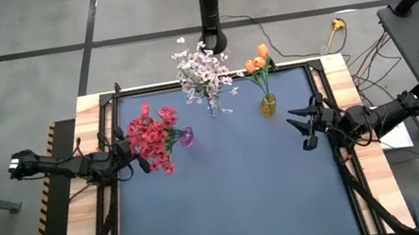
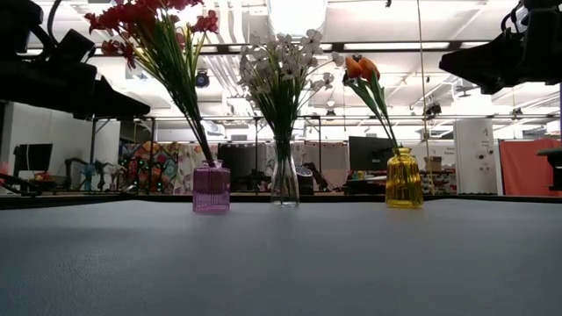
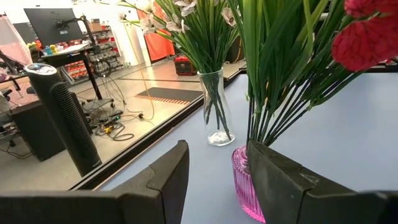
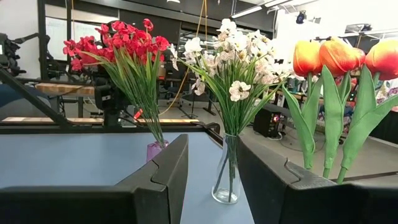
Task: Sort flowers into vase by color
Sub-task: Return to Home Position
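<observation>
Left hand: released, empty, just beside the purple vase, red flowers overhanging it; likely hazard, a finger snagging stems and tipping that vase on retreat. Right hand: released, empty, near the yellow vase of orange flowers. White flowers in the transparent vase between them, toward the far edge of the desk

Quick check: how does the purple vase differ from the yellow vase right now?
The purple vase is squat and straight-sided; the yellow vase is taller with a narrowed neck. The purple vase holds a full bunch of red flowers; the yellow vase holds only a few orange tulips. Both are translucent, stand upright on the table and flank the clear vase.
</observation>
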Available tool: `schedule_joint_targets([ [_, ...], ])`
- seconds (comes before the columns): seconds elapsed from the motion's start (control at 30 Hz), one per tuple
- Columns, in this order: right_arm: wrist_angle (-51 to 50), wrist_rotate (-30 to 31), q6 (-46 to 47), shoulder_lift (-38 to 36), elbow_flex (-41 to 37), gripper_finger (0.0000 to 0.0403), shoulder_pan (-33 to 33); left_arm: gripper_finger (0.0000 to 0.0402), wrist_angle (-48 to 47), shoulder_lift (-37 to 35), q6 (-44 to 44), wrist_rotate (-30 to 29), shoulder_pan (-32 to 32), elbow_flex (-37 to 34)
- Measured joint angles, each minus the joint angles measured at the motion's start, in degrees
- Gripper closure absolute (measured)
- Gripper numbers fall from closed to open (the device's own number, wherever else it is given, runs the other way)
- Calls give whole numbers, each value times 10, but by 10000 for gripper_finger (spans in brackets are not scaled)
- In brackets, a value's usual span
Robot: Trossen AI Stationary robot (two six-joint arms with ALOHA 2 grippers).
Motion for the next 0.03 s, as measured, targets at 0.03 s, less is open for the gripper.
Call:
schedule_joint_targets([
  [0.03,0,0,0,0,0,275,0,254,0,0,0,0,0,0],
])
